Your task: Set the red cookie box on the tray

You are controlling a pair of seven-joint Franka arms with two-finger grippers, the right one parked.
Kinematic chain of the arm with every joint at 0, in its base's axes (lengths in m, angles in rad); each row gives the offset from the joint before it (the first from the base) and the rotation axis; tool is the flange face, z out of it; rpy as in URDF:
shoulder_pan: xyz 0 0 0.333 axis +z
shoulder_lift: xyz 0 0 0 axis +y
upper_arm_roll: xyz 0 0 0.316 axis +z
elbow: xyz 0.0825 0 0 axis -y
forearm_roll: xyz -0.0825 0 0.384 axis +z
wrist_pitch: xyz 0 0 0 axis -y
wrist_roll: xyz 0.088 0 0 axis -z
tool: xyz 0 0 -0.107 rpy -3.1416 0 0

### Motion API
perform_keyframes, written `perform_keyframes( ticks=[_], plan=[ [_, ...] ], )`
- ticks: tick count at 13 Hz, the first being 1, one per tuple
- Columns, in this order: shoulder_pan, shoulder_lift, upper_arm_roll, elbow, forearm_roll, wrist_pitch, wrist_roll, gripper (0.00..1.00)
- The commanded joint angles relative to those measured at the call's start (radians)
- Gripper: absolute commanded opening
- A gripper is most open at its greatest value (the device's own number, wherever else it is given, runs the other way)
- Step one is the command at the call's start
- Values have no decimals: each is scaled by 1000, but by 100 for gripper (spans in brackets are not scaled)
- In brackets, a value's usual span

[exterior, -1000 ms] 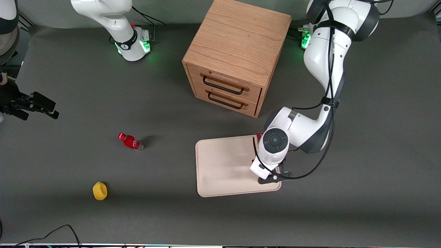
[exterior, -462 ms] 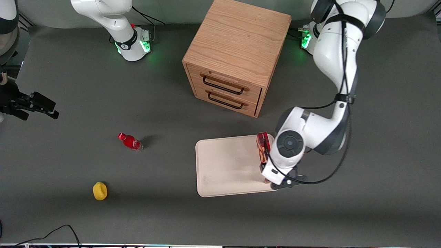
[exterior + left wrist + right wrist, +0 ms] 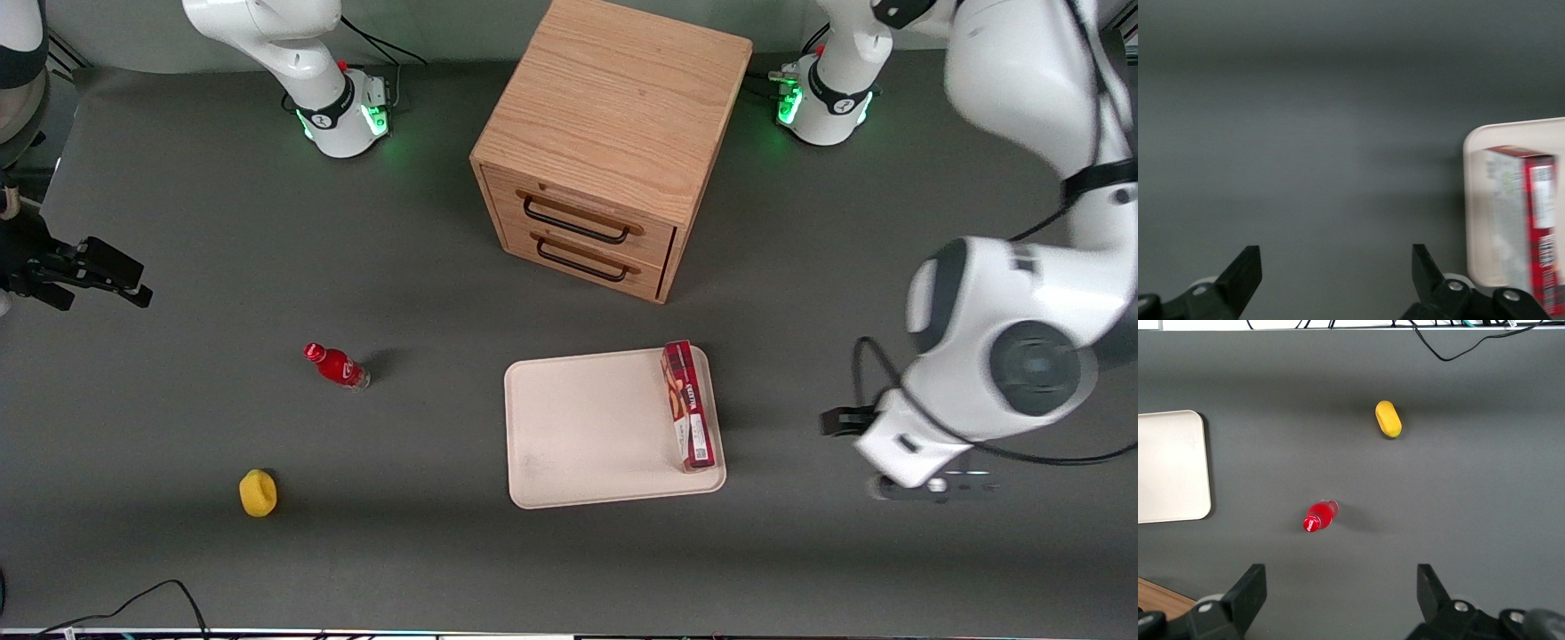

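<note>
looking at the red cookie box [image 3: 687, 405], i am seeing it standing on its long narrow side on the tray [image 3: 587, 427], running along the tray edge that faces the working arm's end of the table, its white label end toward the front camera. in the wrist view the red cookie box [image 3: 1538, 227] is sitting just inside the rounded corner of the tray [image 3: 1475, 200], close against the low rim. i am judging the placement as done, so my worries are about what could undo it.

the box is hugging the rim, and i cannot tell whether its long side is resting partly on that raised lip; if it is, a small knock could be tipping it over the edge onto the table. the gripper [image 3: 1337, 280] is hanging over bare table well apart from the tray, toward the working arm's end, with its fingers [image 3: 1245, 270] spread wide and holding nothing. any sweep of the arm low across the tray could be catching the box.

the wooden drawer cabinet [image 3: 613, 142], the small red bottle [image 3: 336, 365] and the yellow object [image 3: 258, 492] are sitting well apart from the tray, so i am not counting them as a risk.
</note>
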Motion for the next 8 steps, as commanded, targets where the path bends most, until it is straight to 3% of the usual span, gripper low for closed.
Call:
perform_keyframes(
  ticks=[1,4,8],
  plan=[
    [59,-80,-4,-118,-2,30,80,100],
    [166,-199,-5,-228,-12,45,211,100],
    [232,-446,-4,-586,-70,195,298,100]
  ],
)
